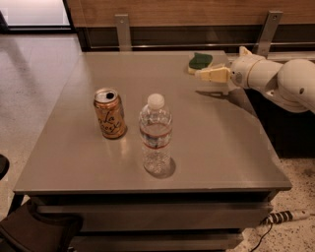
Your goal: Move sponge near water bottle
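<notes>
The counter (221,147) is smooth and grey with a dull satin sheen, and faintly mirrors what stands on it. The water bottle (155,135) is clear, glossy ribbed plastic with a matt white cap (156,101) and a thin label band. The can (110,114) is shiny orange-gold metal with a silvery top. The sponge (201,60) shows a rough dark green scouring face over pale foam. The gripper (199,75), just beside the sponge at the counter's far right corner, is matt cream plastic. The arm (280,81) behind it is a smooth white shell. The wall panel (197,10) looks like warm wood.
</notes>
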Controlling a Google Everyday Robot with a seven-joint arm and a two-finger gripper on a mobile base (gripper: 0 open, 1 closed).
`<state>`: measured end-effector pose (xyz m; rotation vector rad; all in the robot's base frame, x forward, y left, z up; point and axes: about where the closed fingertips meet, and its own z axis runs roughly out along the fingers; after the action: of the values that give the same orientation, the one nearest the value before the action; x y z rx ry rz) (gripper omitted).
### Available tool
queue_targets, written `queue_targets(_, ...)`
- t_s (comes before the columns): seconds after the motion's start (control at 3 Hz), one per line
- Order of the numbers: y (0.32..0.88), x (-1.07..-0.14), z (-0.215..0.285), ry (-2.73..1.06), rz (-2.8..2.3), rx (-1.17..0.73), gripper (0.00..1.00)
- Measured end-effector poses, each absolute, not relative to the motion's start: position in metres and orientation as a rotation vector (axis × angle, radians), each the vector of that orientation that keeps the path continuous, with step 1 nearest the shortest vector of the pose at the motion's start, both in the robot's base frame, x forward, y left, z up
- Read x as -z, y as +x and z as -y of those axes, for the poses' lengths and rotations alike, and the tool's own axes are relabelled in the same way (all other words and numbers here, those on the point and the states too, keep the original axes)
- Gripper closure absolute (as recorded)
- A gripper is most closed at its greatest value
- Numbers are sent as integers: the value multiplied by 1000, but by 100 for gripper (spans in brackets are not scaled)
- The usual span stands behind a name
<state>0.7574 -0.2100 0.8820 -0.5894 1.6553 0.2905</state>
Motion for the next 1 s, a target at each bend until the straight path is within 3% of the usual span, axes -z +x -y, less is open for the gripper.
queue_targets(1.0, 796, -840, 218, -575, -1631, -475, 0)
